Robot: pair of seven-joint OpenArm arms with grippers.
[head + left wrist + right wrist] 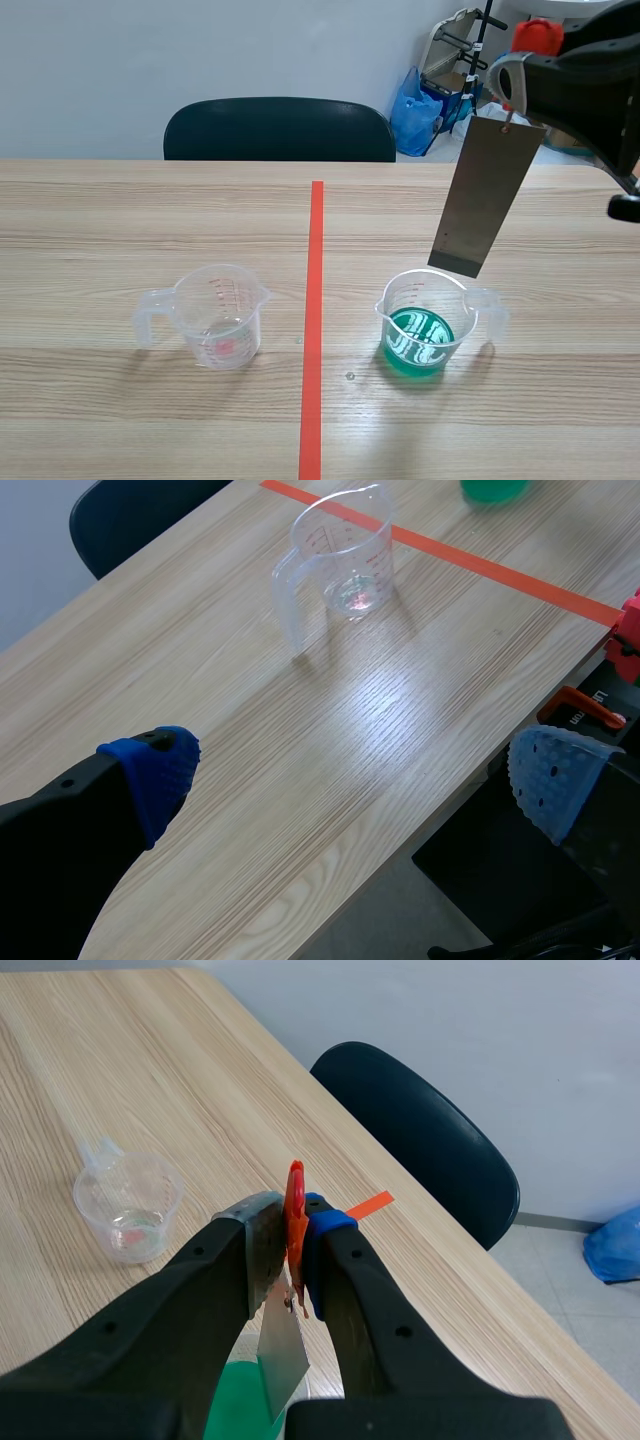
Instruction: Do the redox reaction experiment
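Observation:
A grey metal sheet (485, 200) hangs upright from my right gripper (512, 112), which is shut on an orange tab above it. Its lower edge hovers just above the rim of a clear measuring cup of green liquid (425, 330), right of the tape line. In the right wrist view the sheet (280, 1355) drops from below the fingers of that gripper (295, 1235) toward the green liquid (235, 1405). A nearly empty clear cup (215, 318) stands left of the line. My left gripper (355, 770) is open over the table's near edge, the empty cup (345, 555) well ahead of it.
A black chair (280, 128) stands behind the table's far edge, with a blue bag (415, 110) and clutter at the back right. An orange-handled clamp (580, 712) sits at the table's near edge beside my left gripper.

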